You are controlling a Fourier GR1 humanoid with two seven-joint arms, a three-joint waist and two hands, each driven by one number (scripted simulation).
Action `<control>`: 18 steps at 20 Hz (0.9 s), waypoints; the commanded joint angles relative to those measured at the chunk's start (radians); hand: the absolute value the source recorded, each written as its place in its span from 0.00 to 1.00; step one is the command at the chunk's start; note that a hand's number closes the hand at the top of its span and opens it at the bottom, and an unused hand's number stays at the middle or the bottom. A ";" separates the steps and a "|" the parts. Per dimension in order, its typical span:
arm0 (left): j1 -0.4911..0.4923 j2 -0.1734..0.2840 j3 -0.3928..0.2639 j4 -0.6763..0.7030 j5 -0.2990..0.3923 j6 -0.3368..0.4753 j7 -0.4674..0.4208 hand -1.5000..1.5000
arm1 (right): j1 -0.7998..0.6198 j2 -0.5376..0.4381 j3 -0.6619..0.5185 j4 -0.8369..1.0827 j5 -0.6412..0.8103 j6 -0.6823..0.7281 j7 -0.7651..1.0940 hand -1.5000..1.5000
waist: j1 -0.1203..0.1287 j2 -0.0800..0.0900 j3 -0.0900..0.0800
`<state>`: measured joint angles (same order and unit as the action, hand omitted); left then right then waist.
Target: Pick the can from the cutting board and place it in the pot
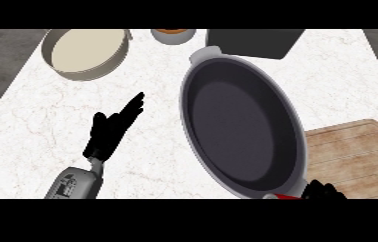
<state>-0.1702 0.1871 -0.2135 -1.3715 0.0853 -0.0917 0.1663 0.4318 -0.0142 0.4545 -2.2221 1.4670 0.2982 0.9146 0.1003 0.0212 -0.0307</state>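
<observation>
A wide dark pot (240,131) with a grey rim fills the middle of the counter, and its inside holds nothing. The wooden cutting board (345,148) lies to its right, with no can standing on the part that shows. At the lower edge, just past the pot's near rim, a sliver of the red can (286,196) peeks out beside my right hand (323,190), whose curled fingers sit against it. Most of the can is cut off by the view's edge. My left hand (111,128) rests open on the counter, left of the pot, fingers pointing up and right.
A beige round container (85,53) stands at the back left. A small cup (173,34) with orange contents is at the back centre, and a dark flat slab (255,42) lies behind the pot. White marble counter (148,156) shows between my left hand and the pot.
</observation>
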 commanded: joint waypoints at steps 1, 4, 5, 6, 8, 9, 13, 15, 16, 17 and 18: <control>0.033 0.003 -0.012 -0.003 -0.012 -0.001 -0.012 0.50 | -0.222 0.013 0.013 0.182 -0.151 -0.030 0.099 0.00 | 0.008 0.009 0.033; -0.004 0.003 0.015 0.010 0.015 -0.012 -0.001 0.50 | -0.405 0.014 0.008 0.187 -0.215 -0.202 0.103 0.00 | -0.003 0.003 0.034; -0.014 -0.009 0.010 0.025 0.006 0.000 0.012 0.50 | -0.464 0.014 -0.011 0.209 -0.239 -0.247 0.095 0.00 | -0.014 0.003 0.034; 0.013 -0.002 0.014 0.023 0.008 -0.003 -0.009 0.50 | -0.498 0.014 -0.005 0.214 -0.256 -0.319 0.115 0.00 | -0.006 0.000 0.034; -0.005 0.000 0.023 0.021 0.011 0.001 0.005 0.50 | -0.596 0.014 -0.042 0.229 -0.297 -0.410 0.137 0.00 | -0.017 -0.003 0.034; 0.001 0.005 0.031 0.027 0.011 0.003 -0.003 0.50 | -0.617 0.014 -0.064 0.218 -0.287 -0.486 0.130 0.00 | -0.025 -0.006 0.034; 0.021 0.006 0.042 0.064 0.010 -0.003 -0.042 0.50 | -0.732 0.014 -0.136 0.306 -0.252 -0.673 0.184 0.00 | -0.056 -0.010 0.031; 0.032 -0.002 0.033 0.031 0.008 0.007 -0.023 0.50 | -0.797 0.014 -0.172 0.342 -0.234 -0.728 0.186 0.00 | -0.063 -0.015 0.031; 0.016 -0.009 0.043 0.044 -0.002 0.033 -0.015 0.50 | -0.779 0.014 -0.123 0.317 -0.206 -0.780 0.228 0.00 | -0.074 -0.018 0.031; 0.034 -0.037 0.012 0.046 -0.024 0.051 -0.012 0.50 | -0.814 0.014 -0.179 0.314 -0.214 -0.778 0.199 0.00 | -0.079 -0.018 0.031; 0.069 -0.005 0.032 0.041 -0.008 0.019 -0.048 0.50 | -0.836 0.014 -0.169 0.282 -0.200 -0.740 0.240 0.00 | -0.083 -0.022 0.030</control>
<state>-0.1362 0.1801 -0.1836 -1.3303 0.0811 -0.0710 0.1428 -0.3142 -0.0023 0.3074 -1.9319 1.2412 -0.3362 1.0307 0.0384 0.0066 0.0002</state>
